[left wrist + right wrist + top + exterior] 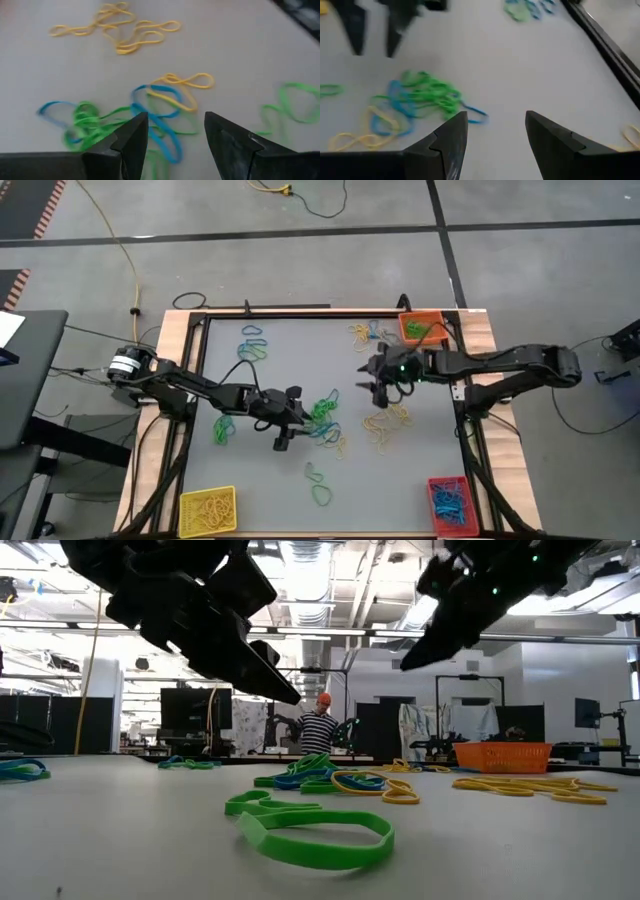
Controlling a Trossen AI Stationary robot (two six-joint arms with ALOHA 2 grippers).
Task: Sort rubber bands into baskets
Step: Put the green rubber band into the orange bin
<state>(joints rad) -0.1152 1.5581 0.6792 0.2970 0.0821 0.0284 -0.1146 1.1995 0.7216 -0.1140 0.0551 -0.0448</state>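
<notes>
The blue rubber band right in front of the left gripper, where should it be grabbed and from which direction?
Probably best from straight above. The blue rubber band lies flat on the table, tangled with a yellow band and green bands. The left gripper is open just short of it; pinching the long blue strand nearest the fingers, away from the yellow crossing, should lift it alone.

On the worktop (pixel 280 480), three baskets sat at corners: one (pixel 207 511) near-left, one (pixel 448 502) near-right, one (pixel 423 327) far-right, all holding rubber bands. A tangled pile of bands (pixel 325 420) lay at centre, between the left gripper (pixel 291 418) and the right gripper (pixel 372 376). More bands (pixel 253 344) lay scattered toward the far-left.
</notes>
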